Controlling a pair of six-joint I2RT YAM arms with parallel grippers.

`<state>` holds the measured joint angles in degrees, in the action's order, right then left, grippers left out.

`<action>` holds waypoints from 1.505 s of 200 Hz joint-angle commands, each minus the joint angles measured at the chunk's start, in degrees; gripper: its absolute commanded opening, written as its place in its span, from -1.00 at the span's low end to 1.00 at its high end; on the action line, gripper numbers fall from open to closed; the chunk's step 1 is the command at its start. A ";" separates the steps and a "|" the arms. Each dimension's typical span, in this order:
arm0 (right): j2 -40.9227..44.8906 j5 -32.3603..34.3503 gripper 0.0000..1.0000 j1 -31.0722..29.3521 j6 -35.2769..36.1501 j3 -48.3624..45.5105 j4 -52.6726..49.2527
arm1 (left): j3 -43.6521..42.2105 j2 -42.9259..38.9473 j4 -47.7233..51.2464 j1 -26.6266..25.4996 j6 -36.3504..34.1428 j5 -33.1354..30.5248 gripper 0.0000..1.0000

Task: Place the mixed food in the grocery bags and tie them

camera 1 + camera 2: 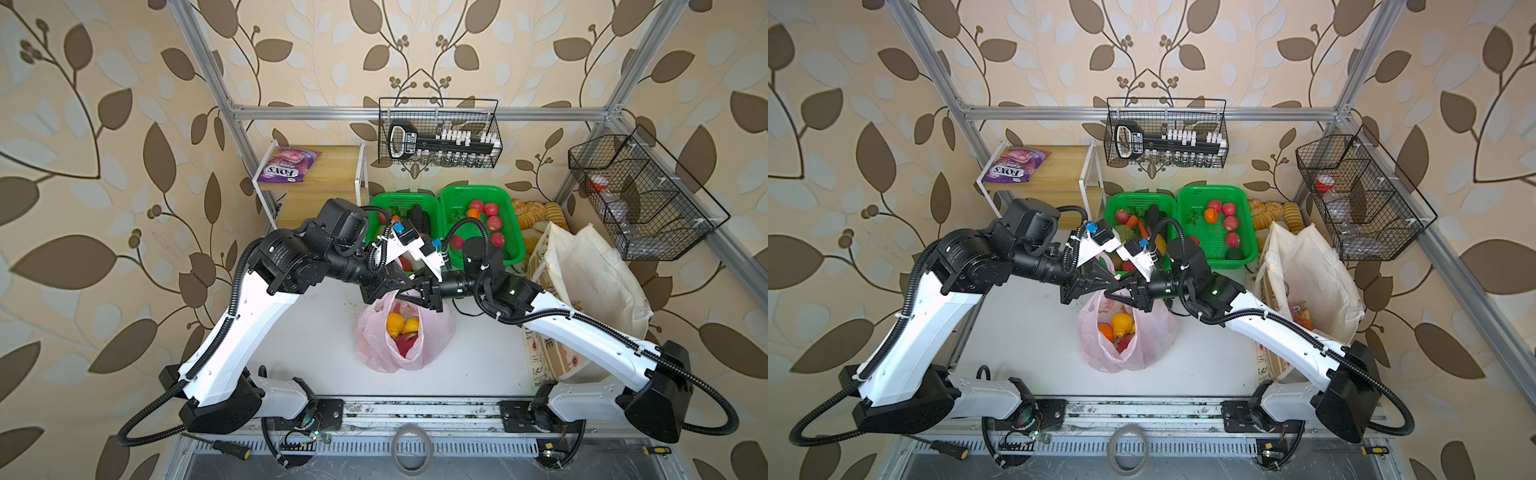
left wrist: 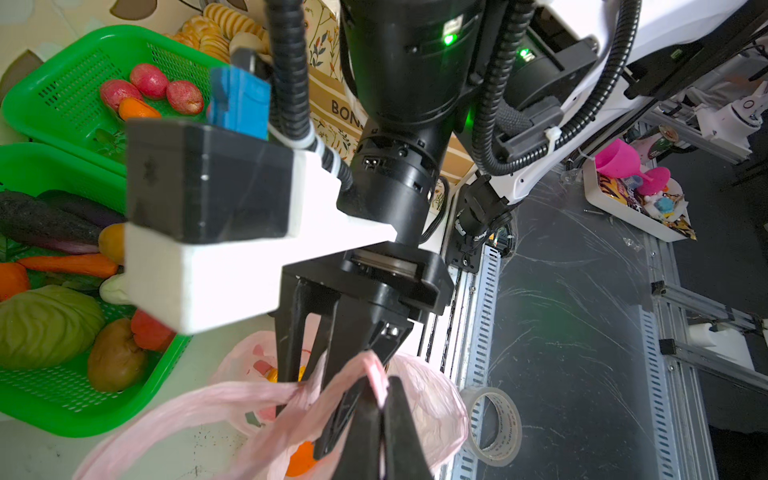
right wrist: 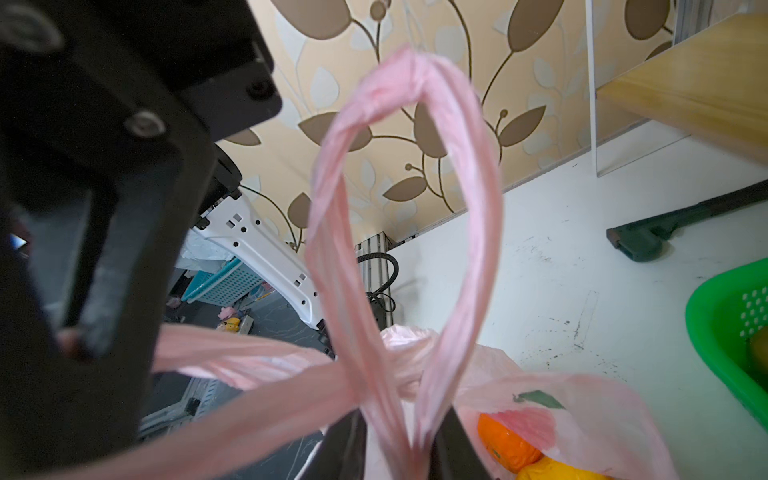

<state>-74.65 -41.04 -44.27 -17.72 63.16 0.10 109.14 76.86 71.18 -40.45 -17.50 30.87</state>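
Observation:
The pink plastic grocery bag [image 1: 436, 332] [image 1: 1154, 332] stands mid-table with an orange [image 1: 394, 322] and a lemon [image 1: 411, 326] inside. Both grippers meet just above its mouth. My left gripper [image 1: 415, 279] [image 2: 381, 395] is shut on one pink handle [image 2: 374, 365]. My right gripper [image 1: 401, 296] [image 3: 399, 432] is open, its fingers a little apart with the other handle loop [image 3: 415, 104] running loosely between them. The two handles cross in a twist [image 3: 353, 382]. The cream floral tote [image 1: 594, 282] stands at the right. A purple FOX'S pouch [image 1: 286, 166] lies on the wooden shelf.
Two green mesh baskets [image 1: 376, 199] [image 1: 511, 208] with fruit and vegetables sit behind the bag, and bread loaves [image 1: 536, 212] lie beside them. Black wire baskets [image 1: 440, 133] [image 1: 640, 195] hang on the frame. A tape roll [image 2: 494, 424] lies off the front edge.

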 commanded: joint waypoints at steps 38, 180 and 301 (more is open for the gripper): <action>3.43 -3.45 0.00 0.94 1.69 -5.02 7.20 | -0.58 1.29 -4.01 0.10 0.34 0.94 -1.00; 3.45 -1.44 0.39 -1.51 1.40 -9.22 17.59 | -0.89 2.30 -8.19 0.11 2.21 4.46 -1.00; 5.06 -7.90 0.46 -0.51 2.70 -10.08 16.47 | -2.79 0.50 -9.92 0.02 2.56 2.17 -1.00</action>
<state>-70.65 -45.23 -44.82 -16.19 53.63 16.08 106.50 79.15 63.64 -40.47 -14.83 32.40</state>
